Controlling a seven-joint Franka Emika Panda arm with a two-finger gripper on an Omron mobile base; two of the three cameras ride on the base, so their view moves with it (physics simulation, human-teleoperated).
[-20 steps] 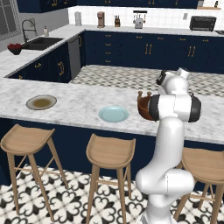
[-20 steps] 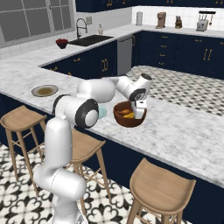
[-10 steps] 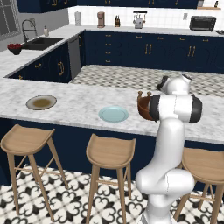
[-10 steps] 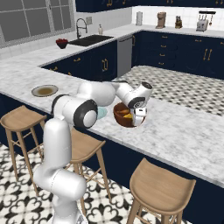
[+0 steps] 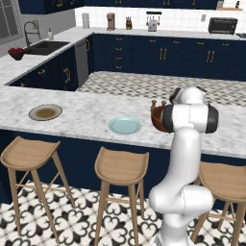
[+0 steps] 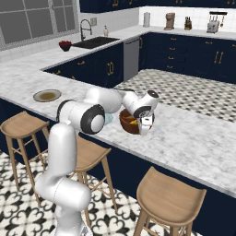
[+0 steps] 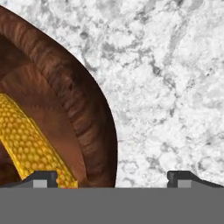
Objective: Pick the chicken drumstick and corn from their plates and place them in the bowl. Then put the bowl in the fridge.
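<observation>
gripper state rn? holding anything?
Gripper: open, holding nothing; its fingertips straddle the thick wall of the deep reddish-brown wooden bowl, one inside beside the bright yellow corn cob, one outside over the white marble counter.

Surface and material condition at the island counter

The bowl (image 7: 83,113) was dark reddish-brown wood, its thick rim showing coarse ridged grain and a matt finish. The corn (image 7: 30,144) in it had a bright yellow, finely pebbled surface. The counter (image 7: 175,87) was white marble with grey veining, smooth. The stools (image 5: 122,166) had pale, smooth wooden seats. The light blue plate (image 5: 124,125) looked smooth and slightly glossy; the brownish-grey plate (image 5: 45,112) appeared duller.
</observation>
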